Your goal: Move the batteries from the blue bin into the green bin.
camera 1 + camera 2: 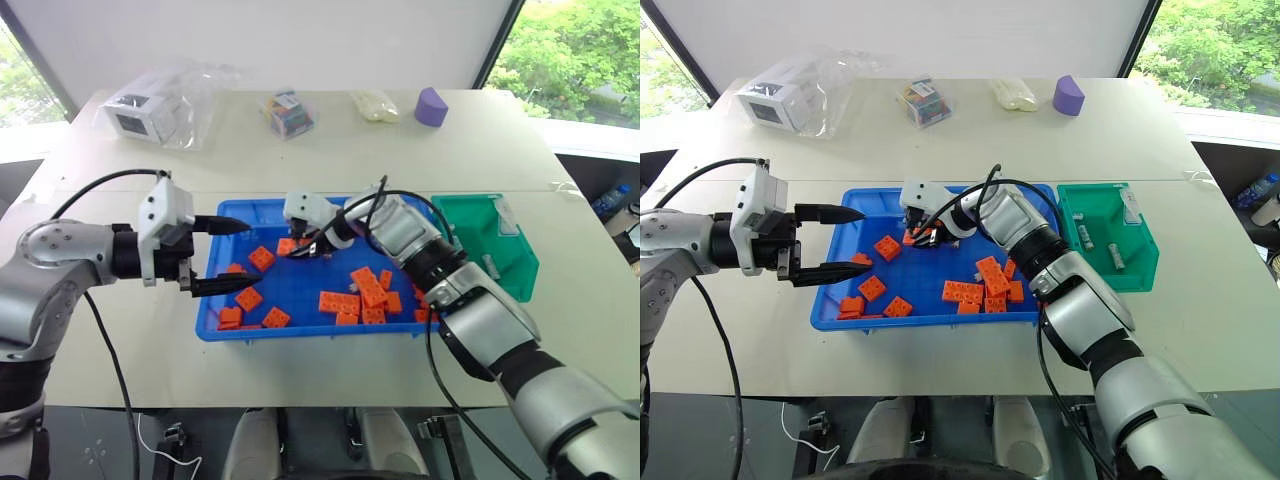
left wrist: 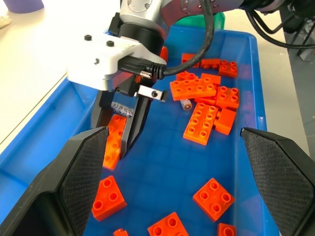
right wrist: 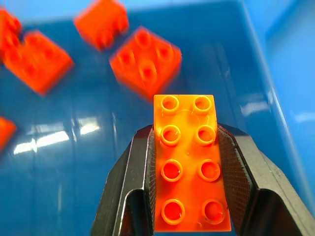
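The shallow blue bin [image 1: 830, 300] sits centre on the desk. Two silvery batteries lie inside among orange bricks. Just right, the deeper green bin [image 1: 1140, 262] holds two batteries [image 1: 1086, 236] lying flat.

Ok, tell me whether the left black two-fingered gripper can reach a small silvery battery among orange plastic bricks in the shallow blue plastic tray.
Probably yes: the left gripper is open above the tray, one battery lies uncovered, though orange bricks crowd it and the right gripper works alongside.
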Available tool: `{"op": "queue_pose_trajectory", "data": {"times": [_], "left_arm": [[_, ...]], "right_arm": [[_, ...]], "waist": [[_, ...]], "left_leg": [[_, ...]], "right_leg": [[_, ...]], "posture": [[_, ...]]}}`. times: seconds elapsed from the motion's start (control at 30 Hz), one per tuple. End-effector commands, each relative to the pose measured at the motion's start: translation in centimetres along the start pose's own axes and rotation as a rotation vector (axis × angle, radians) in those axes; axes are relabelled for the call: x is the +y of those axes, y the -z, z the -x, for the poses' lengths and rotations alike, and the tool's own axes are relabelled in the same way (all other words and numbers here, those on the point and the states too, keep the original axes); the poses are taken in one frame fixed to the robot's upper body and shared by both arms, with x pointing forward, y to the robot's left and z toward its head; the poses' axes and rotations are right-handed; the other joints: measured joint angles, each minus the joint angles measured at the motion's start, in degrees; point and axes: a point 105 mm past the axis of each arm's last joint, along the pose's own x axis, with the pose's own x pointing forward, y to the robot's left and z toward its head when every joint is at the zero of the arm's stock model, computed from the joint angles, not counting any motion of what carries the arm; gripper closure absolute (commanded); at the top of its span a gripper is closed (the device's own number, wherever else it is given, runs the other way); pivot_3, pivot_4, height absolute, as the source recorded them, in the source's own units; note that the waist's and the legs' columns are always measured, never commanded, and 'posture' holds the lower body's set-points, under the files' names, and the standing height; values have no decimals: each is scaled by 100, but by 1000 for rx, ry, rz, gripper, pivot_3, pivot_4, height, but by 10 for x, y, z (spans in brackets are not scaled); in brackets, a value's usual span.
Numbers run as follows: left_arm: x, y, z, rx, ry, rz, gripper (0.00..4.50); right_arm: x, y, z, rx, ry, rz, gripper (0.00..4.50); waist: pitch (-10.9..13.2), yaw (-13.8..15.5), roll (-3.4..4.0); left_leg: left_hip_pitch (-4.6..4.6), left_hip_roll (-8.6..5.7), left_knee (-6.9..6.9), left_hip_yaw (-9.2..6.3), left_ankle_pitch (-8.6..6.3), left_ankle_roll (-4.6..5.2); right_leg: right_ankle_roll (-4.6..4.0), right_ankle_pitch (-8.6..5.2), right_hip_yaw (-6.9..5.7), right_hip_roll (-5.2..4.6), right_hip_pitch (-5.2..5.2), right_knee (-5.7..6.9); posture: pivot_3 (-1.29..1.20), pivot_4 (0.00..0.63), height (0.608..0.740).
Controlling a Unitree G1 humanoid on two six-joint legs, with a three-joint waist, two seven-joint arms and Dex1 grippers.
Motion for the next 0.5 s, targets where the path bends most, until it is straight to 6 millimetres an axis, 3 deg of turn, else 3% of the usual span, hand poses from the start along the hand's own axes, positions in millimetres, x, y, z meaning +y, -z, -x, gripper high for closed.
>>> {"op": "queue_pose_trajectory", "data": {"times": [0.03,0.13,0.17,0.3,0.5], "left_arm": [[-1,-11,-3,-25,20,-47,0],[-1,-12,-6,-30,34,-53,0],[-1,-13,-7,-31,37,-55,0],[0,-14,-9,-34,53,-62,0],[1,-13,-10,-34,65,-63,0]], "right_arm": [[12,-31,-7,-72,-16,60,3243],[19,-33,-16,-72,-21,45,3243],[19,-32,-17,-70,-15,40,2261],[8,-30,2,-77,40,33,406],[-4,0,44,-31,107,2,406]], "waist": [[0,-4,0],[0,15,0],[-1,28,-1],[-1,22,-1],[-2,32,-3]], "left_leg": [[0,0,0,0,0,0],[0,0,0,-1,0,0],[0,0,0,-1,1,-2],[-1,-4,2,2,3,-5],[-1,-5,1,-1,3,-5]], "right_leg": [[0,0,0,0,0,0],[0,0,-2,0,0,1],[-1,0,-2,-1,1,0],[-9,-5,-2,-7,3,-1],[-5,-3,-3,-6,4,-2]], "posture": [[0,150,734],[0,150,734],[0,150,734],[0,150,734],[0,150,734]]}}
